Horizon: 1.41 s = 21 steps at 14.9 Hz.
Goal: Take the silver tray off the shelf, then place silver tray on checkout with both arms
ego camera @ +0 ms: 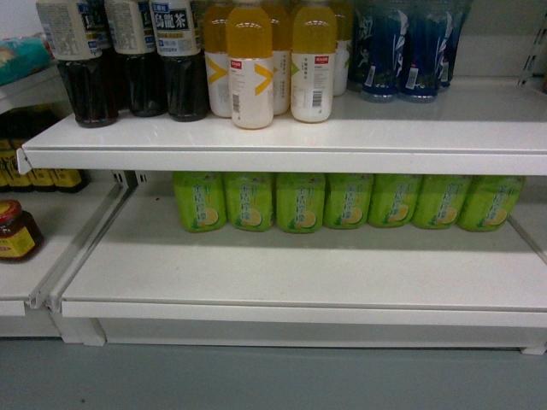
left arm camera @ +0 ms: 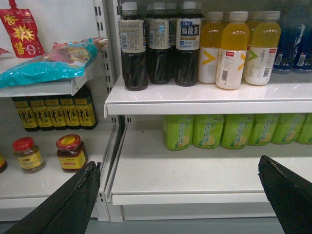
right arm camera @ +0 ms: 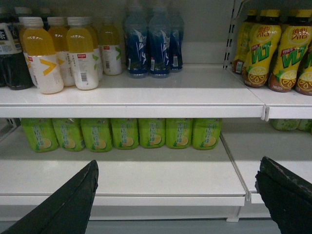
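The silver tray is out of view in every frame, and so is the checkout. The white shelf (ego camera: 299, 269) has a lower board with a lipped front edge, also seen in the left wrist view (left arm camera: 204, 183) and the right wrist view (right arm camera: 146, 178). My left gripper (left arm camera: 179, 163) is open, its two black fingers spread wide in front of that lower board with nothing between them. My right gripper (right arm camera: 178, 162) is open too and holds nothing, facing the same board further right. Neither gripper shows in the head view.
Green bottles (ego camera: 299, 201) line the back of the lower board. The upper board (ego camera: 342, 141) carries dark tea bottles (ego camera: 137, 60), orange drinks (ego camera: 273, 64) and blue bottles (ego camera: 402, 51). Red-lidded jars (left arm camera: 70, 152) stand on the left bay. Grey floor (ego camera: 273, 376) lies below.
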Motion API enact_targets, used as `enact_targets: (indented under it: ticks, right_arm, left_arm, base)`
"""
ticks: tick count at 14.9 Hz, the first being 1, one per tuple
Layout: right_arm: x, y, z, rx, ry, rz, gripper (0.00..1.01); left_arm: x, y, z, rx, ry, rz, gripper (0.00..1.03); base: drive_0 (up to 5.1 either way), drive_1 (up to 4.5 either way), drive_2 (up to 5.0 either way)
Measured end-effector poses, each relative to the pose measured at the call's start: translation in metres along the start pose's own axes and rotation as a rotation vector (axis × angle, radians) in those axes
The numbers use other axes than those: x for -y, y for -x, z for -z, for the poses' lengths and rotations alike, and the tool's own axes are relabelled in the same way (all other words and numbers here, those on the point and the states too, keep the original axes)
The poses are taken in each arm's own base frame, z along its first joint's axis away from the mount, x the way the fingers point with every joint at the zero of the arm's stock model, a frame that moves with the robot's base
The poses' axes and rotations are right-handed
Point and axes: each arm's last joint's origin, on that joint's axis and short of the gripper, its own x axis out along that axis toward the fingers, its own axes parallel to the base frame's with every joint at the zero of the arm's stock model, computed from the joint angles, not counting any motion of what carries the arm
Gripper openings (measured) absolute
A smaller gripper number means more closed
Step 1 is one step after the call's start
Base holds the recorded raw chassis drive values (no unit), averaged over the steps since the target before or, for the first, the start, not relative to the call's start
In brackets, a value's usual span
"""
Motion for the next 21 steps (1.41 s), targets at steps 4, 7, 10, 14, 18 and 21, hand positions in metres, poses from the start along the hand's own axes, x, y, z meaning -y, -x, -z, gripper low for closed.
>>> enact_targets:
  ticks: [4,7,10,14,18,21]
  right_arm:
    - [0.0000,0.0000,0.0004,-0.004,0.000,0.000,0.98]
    - [0.0000,0.0000,0.0000,0.000,-0.002,0.000,0.98]
    - [0.0000,0.0000,0.0000,0.000,0.000,-0.002,0.98]
    - [0.0000,0.0000,0.0000,0.000,0.001,0.000,0.98]
    - [0.0000,0.0000,-0.0003,0.003,0.000,0.000,0.98]
    - [0.0000,0.0000,0.0000,0.000,0.000,0.000,0.98]
  left_arm:
    - [0.0000,0.0000,0.0005,-0.005,0.000,0.000,0.98]
    - [0.0000,0.0000,0.0000,0.000,-0.001,0.001,0.98]
    - [-0.0001,0.0000,0.0000,0.000,0.000,-0.002,0.98]
    - [0.0000,0.0000,0.0000,0.000,0.000,0.000,0.98]
    - [0.0000,0.0000,-0.0003,0.003,0.000,-0.001,0.98]
    - [0.0000,0.0000,-0.0003,0.003,0.000,0.000,0.98]
  base:
    - [0.0,0.00,0.0]
    - [0.0,0.00,0.0]
    - [0.0,0.00,0.0]
    - [0.0,0.00,0.0]
    - [0.0,0.00,0.0]
    - [0.0,0.00,0.0]
